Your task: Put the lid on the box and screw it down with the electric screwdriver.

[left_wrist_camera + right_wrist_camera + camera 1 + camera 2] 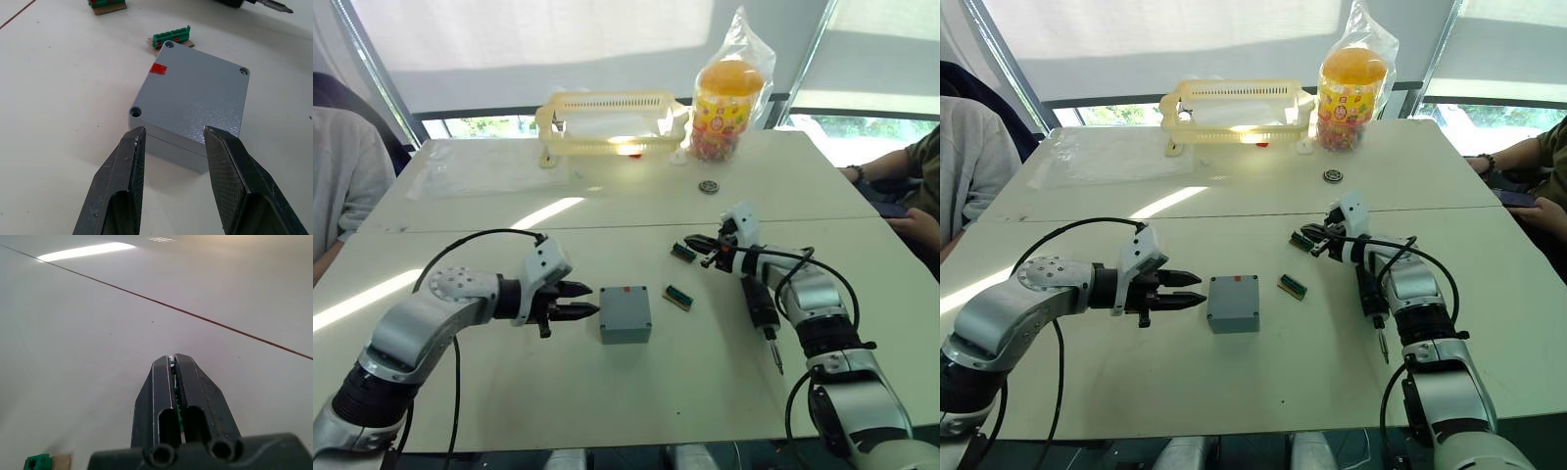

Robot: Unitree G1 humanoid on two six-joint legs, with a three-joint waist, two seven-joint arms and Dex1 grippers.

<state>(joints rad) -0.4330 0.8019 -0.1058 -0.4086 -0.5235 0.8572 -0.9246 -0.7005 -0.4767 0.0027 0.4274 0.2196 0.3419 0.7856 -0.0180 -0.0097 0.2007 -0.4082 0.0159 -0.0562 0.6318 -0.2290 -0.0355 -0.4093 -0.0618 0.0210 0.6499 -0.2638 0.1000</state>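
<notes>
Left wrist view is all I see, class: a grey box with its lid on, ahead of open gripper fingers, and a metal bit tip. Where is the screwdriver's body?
Observer: The screwdriver lies loose on the table, beside the right forearm.
Operator: Is the right gripper holding it?
Observer: No. The right gripper is shut, farther up the table, beside a small green piece.
Operator: Anything beyond the box?
Observer: A yellow basket and a jar in a bag stand near the far edge.

The left gripper hovers low with fingers parted, while the right gripper has its fingers pressed together.
</notes>
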